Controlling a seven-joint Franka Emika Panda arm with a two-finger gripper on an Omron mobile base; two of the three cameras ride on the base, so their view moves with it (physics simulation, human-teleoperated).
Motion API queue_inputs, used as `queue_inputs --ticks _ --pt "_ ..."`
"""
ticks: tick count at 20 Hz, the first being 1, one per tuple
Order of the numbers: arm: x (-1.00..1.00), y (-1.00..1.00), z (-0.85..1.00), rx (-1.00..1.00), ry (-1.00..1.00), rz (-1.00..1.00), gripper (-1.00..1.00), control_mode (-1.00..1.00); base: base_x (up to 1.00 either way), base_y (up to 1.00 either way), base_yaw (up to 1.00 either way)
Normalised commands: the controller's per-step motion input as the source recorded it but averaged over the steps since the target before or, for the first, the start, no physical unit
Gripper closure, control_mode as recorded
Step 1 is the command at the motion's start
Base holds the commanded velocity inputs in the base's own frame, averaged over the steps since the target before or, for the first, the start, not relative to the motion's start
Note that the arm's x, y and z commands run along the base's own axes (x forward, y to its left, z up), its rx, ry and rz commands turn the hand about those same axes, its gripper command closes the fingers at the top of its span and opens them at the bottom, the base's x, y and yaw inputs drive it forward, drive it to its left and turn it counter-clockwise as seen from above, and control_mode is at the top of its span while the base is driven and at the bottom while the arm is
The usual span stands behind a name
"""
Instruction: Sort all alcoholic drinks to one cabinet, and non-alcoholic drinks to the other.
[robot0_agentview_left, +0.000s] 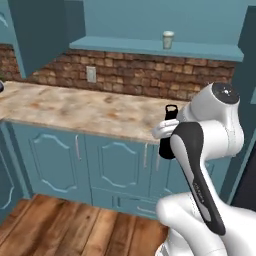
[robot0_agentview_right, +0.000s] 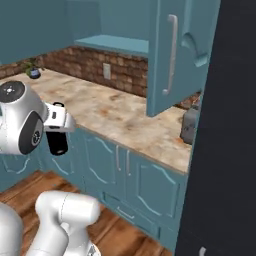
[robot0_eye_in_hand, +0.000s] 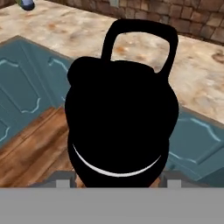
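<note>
My gripper is shut on the tall black flask, gripping it near the top. The flask hangs upright in the air just in front of the counter's front edge. In the hand view the flask blocks most of the picture, its loop-handled cap pointing up toward the counter. A short pale cup stands on the floor board of the open teal cabinet above the counter. The same cabinet's floor board shows in the right base view, with its door swung open.
The marbled counter runs over teal base units, backed by a brick wall with a socket. A grey toaster-like box sits at its right end by a tall dark unit. A small plant stands far left.
</note>
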Motion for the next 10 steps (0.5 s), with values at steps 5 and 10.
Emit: queue_inputs --ticks 5,10 --pt "0.00 0.00 0.00 0.00 0.00 0.00 1.00 1.00 0.84 0.68 -0.63" --pt "0.00 0.00 0.00 0.00 0.00 0.00 1.00 1.00 0.79 0.63 -0.61"
